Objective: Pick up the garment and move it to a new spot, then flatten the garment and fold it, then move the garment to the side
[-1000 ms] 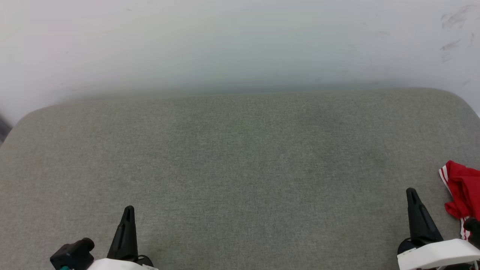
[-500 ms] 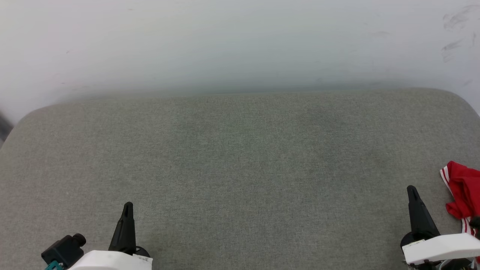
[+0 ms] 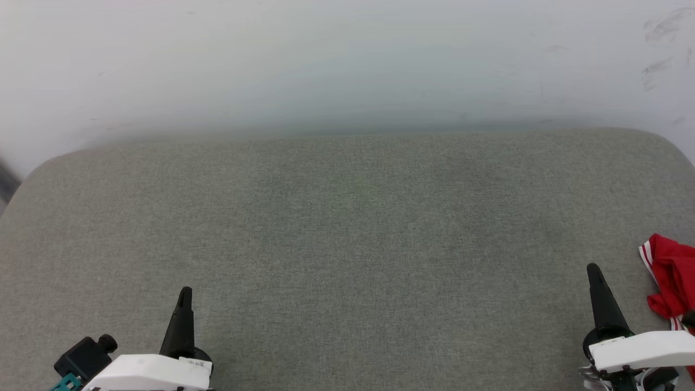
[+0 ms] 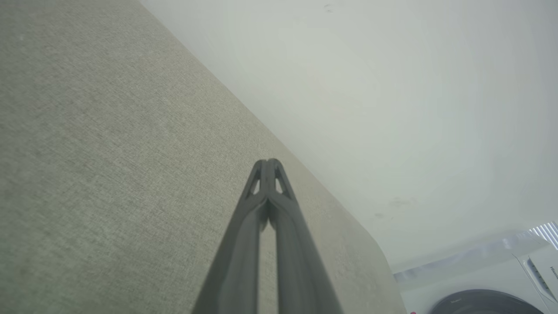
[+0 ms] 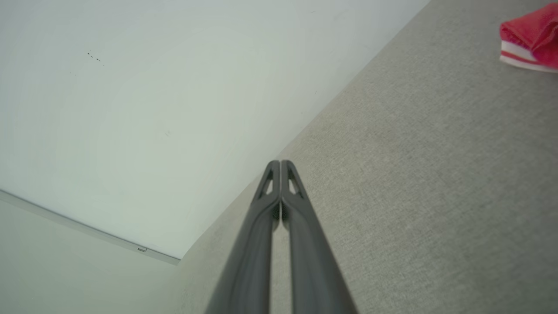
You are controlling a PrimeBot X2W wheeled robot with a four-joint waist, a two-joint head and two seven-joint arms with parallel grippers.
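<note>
Although the broad, grey, fabric-covered bench (image 3: 347, 228) spans the whole head view, the crumpled red jersey T-shirt with red-and-white striped trim (image 3: 670, 274) sits bunched at its right edge, partly cut off by the frame, just beside the right claw (image 3: 593, 270) and well apart from the left claw (image 3: 185, 293). It looks light, limp and in no way fragile (likely to sag and trail when lifted), so a pinch on a raised fold or the striped hem seems the surest hold. Both claws point forward over the bench with their long dark fingers pressed fully together, gripping nothing.
</note>
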